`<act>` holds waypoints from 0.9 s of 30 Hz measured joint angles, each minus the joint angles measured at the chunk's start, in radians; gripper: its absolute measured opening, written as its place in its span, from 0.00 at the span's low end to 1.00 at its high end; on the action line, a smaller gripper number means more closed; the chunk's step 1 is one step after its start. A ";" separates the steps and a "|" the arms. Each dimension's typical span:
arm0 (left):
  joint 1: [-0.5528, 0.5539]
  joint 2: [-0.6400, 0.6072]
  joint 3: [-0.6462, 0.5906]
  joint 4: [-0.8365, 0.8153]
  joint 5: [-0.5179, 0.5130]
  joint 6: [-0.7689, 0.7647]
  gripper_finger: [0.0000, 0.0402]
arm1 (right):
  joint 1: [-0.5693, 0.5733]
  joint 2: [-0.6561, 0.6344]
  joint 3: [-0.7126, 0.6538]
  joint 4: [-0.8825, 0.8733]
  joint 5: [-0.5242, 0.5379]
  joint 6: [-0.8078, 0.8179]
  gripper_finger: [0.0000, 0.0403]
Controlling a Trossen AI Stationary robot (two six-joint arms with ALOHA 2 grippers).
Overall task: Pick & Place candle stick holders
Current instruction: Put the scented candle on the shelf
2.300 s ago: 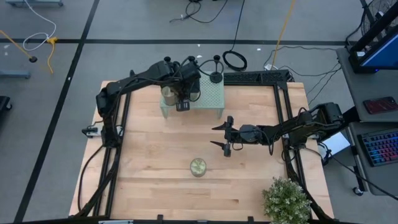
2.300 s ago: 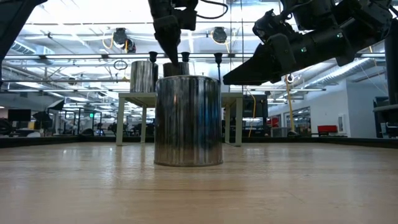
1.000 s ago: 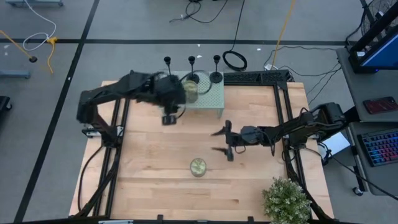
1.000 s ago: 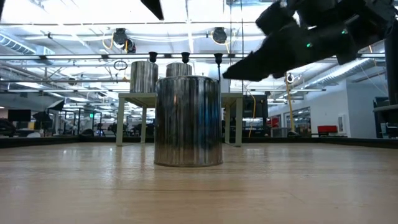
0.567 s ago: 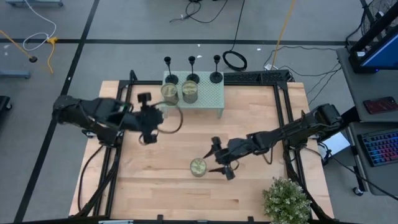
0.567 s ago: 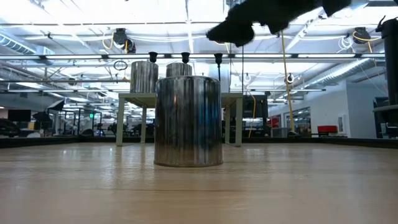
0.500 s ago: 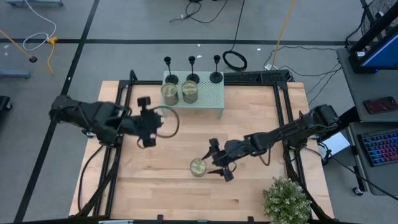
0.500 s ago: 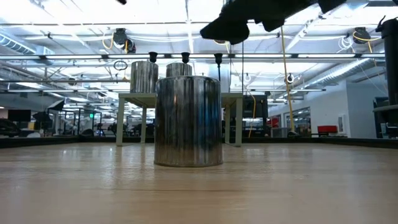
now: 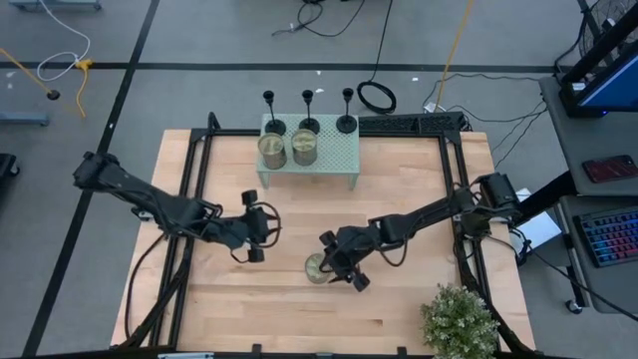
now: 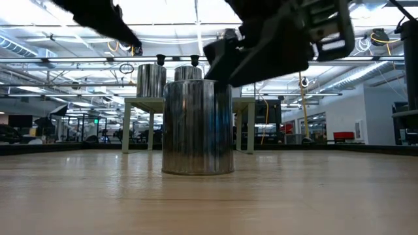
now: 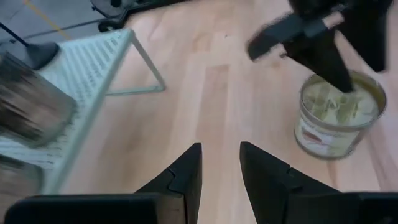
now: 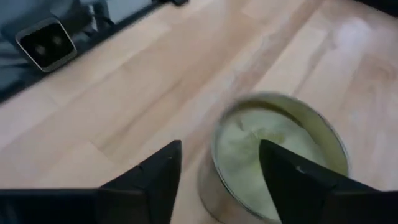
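Observation:
Three black candle stick holders (image 9: 308, 112) stand in a row by their disc bases on the far edge of a pale green shelf (image 9: 339, 158), behind two silver cans (image 9: 287, 149). No gripper is near them. A third silver candle can (image 9: 315, 267) stands on the table's middle near part; it also shows in the low view (image 10: 197, 127). My right gripper (image 9: 336, 261) is open at that can's top; in the right wrist view (image 12: 219, 149) one finger lies over the can's mouth and one beside it. My left gripper (image 9: 254, 237) is open and empty to the can's left.
The shelf stands on thin legs at the table's far middle. A potted plant (image 9: 459, 321) sits at the near right corner. Black frame rails (image 9: 199, 179) run along the table's left and right sides. Bare wood lies between the shelf and the can.
My left gripper has gone from beside the shelf toward the table's near edge, empty, and now hangs left of the lone can. My right gripper has gone toward the near and left edges and down to that can. The cans and holders have stayed put.

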 joint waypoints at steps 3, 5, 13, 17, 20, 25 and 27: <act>0.000 0.001 -0.034 0.039 0.011 -0.027 0.29 | -0.013 0.000 0.000 -0.017 0.001 -0.026 0.43; -0.001 -0.001 -0.035 0.040 0.011 -0.052 0.29 | -0.016 0.000 0.000 -0.034 0.003 -0.064 0.37; -0.001 0.000 -0.035 0.039 0.012 -0.038 0.29 | -0.014 -0.002 0.002 -0.078 0.029 -0.262 0.08; -0.001 0.000 -0.035 0.038 0.012 -0.042 0.29 | -0.019 -0.003 0.002 -0.098 0.028 -0.241 0.02; -0.001 0.000 -0.035 0.038 0.012 -0.038 0.29 | -0.020 -0.018 0.001 -0.117 0.044 -0.171 0.02; -0.001 0.000 -0.035 0.037 0.012 -0.041 0.29 | -0.011 -0.130 -0.004 -0.250 0.143 -0.138 0.01; -0.001 0.000 -0.035 0.037 0.012 -0.035 0.29 | -0.009 -0.201 -0.002 -0.270 0.209 -0.124 0.01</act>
